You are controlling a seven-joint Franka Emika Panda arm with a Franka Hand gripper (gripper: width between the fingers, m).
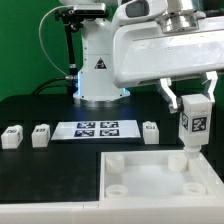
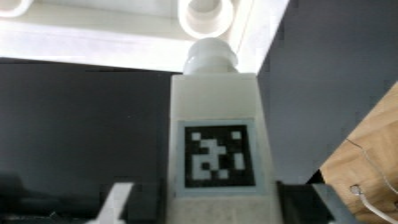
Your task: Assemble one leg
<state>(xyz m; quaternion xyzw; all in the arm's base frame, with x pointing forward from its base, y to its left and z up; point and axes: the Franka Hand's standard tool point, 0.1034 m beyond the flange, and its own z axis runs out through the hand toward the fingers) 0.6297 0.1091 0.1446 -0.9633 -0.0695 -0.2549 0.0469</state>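
Roughly midway through the step, at a guess. Pickup and carry look done: the leg (image 1: pixel 193 124) hangs clear of the table, clamped in the pincer (image 1: pixel 193 114) between its two fingers (image 2: pixel 119 203). Jaws drawn in to the width of the white block, pressing its two sides at the tagged end (tag face turned toward the exterior camera, and plain in the wrist view too).

Straight below the pincer, the far corner socket (image 1: pixel 189 160) of the flat white panel (image 1: pixel 150 188). Found again in the wrist view as a round opening (image 2: pixel 210 12) just beyond the leg's rounded tip. Not yet seated, as far as can be judged. Seems to leave a small gap between tip and socket, though neither picture settles it. Left to do, on this reading: lowering the tip into the socket, any fastening, then release.

Held upright, long axis vertical and in line with the fingers. Narrow rounded end pointing down, away from the pincer and toward the socket; tagged end uppermost, inside the grip. Near the pincer, off to one side on the table, a spare leg (image 1: pixel 151 131), untouched.
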